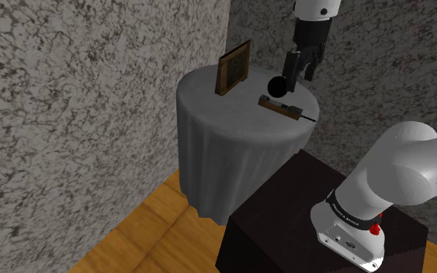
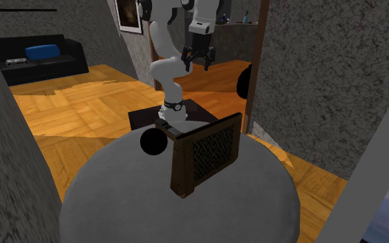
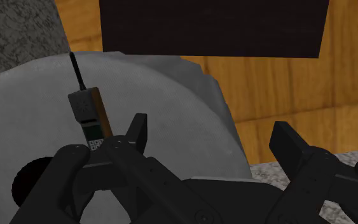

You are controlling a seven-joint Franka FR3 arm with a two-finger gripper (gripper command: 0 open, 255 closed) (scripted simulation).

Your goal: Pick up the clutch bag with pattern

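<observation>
The patterned clutch bag [image 1: 233, 68] [image 2: 206, 152] is a brown-framed case with a dark lattice face. It stands upright on edge on the round grey-draped table [image 1: 224, 147] [image 2: 130, 207], at its far side in the shoulder view. My black gripper [image 1: 300, 66] [image 2: 199, 59] [image 3: 212, 137] hangs open above the table's edge nearest the stand, to the bag's right in the shoulder view and apart from it. Nothing is between the fingers [image 3: 136, 130].
A black ball [image 1: 277, 85] [image 2: 153, 142] [image 3: 25, 181] and an old brown handset with an antenna [image 1: 280, 107] [image 3: 88, 118] lie on the table between the gripper and the bag. The dark stand [image 1: 317, 225] [image 3: 215, 28] is beside the table. Speckled walls close behind.
</observation>
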